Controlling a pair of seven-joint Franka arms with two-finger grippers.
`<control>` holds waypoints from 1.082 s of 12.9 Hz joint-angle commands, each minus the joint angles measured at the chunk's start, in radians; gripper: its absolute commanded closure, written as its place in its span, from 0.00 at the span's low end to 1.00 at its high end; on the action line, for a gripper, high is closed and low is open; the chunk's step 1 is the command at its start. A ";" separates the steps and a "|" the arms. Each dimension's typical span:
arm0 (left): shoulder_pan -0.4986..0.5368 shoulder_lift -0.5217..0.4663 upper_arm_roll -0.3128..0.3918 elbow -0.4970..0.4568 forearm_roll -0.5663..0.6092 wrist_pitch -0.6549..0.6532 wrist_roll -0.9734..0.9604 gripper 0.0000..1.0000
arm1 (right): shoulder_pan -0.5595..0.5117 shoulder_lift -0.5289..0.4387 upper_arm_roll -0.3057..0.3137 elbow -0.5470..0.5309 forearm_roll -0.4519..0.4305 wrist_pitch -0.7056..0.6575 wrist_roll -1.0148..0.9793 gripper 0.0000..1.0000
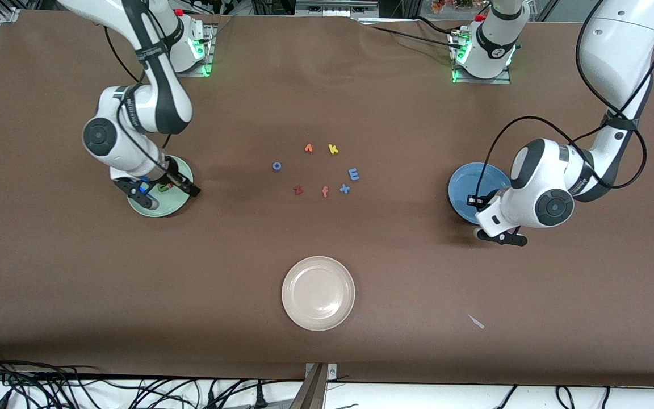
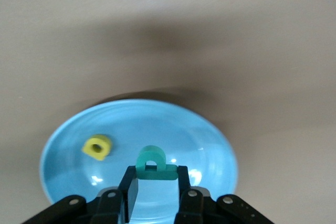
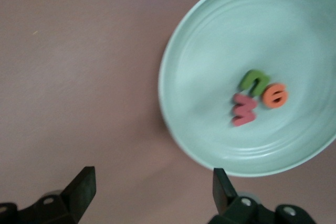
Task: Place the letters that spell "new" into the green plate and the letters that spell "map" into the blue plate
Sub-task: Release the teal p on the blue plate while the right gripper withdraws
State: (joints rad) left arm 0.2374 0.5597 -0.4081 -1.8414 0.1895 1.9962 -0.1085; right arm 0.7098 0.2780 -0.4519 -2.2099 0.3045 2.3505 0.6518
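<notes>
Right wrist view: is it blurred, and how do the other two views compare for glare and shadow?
Right wrist view: soft, smeared edges on the green plate and its three letters. Left wrist view: small glare spots on the blue plate, a broad dark shadow on the table above it, the teal letter fairly sharp. Front view: even light, soft shadows beside both arms.

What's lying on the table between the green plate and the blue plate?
A loose cluster of small foam letters lies between the green plate and blue plate, in the front view.

table: foam letters k [image 1: 333,149], f [image 1: 325,192], z [image 1: 298,190]; green plate [image 3: 210,56]: n [image 3: 254,82], e [image 3: 275,96], w [image 3: 244,109]
</notes>
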 commanded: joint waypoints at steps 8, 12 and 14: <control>0.016 -0.010 -0.049 0.010 0.033 -0.008 0.001 0.01 | 0.013 0.052 0.084 0.131 -0.005 0.003 -0.101 0.01; 0.011 -0.015 -0.184 0.007 0.033 -0.008 -0.224 0.00 | 0.005 0.044 0.026 0.166 -0.005 -0.040 -0.415 0.01; -0.007 -0.004 -0.231 -0.001 0.033 0.004 -0.351 0.00 | 0.005 0.044 -0.045 0.234 -0.005 -0.149 -0.524 0.00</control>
State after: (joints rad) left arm 0.2417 0.5615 -0.6079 -1.8272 0.2126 1.9969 -0.3562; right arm 0.7208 0.3196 -0.4417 -2.0484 0.3003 2.2996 0.2383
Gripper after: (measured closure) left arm 0.000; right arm 0.000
